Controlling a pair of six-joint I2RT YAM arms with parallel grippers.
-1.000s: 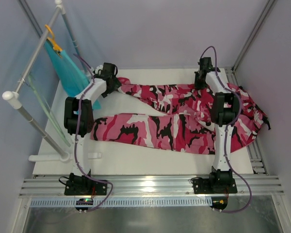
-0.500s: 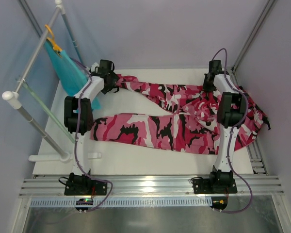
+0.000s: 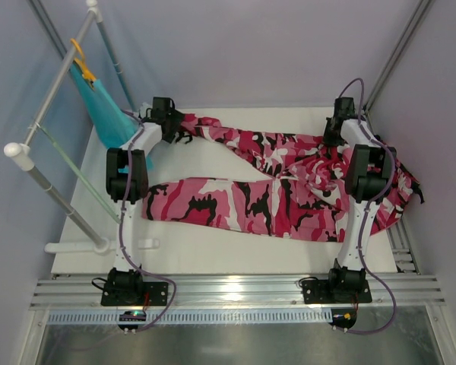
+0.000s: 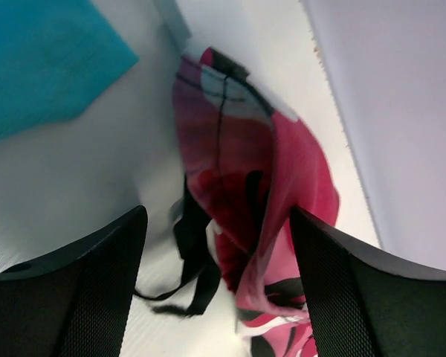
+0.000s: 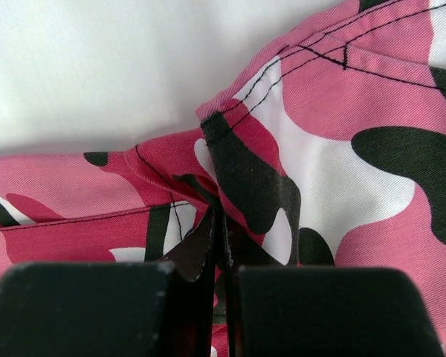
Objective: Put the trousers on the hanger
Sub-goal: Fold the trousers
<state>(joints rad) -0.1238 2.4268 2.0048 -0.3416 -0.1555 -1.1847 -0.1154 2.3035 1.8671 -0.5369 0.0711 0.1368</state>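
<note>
- Top external view: the trousers (image 3: 273, 190) lie spread across the table (image 3: 213, 243), 2 legs pointing left and the waist bunched at the right. The hanger (image 3: 76, 173) sits at the white rack (image 3: 53, 84) on the far left, well apart from the cloth.
- Risk, left side: the left gripper (image 4: 217, 223) brackets the far leg's cuff, where a loose black cord (image 4: 193, 275) trails. A close here could catch only the cord or 1 layer of hem, and the leg would likely slip out on the lift.
- Risk, nearby: the teal garment (image 4: 44, 59) lies near that cuff, so a drifting approach could snag it instead.
- Risk, right side: the right gripper (image 5: 221, 223) has only a thin fold beside a seam. The weight of the cloth could pull that pinch free once it is raised.
- Left gripper: the jaws stand wide apart with the cuff between them and nothing clamped. Whether a pad touches the cloth cannot be told.
- Right gripper: the jaws are closed tight on a pink camouflage fold near the waist.
</note>
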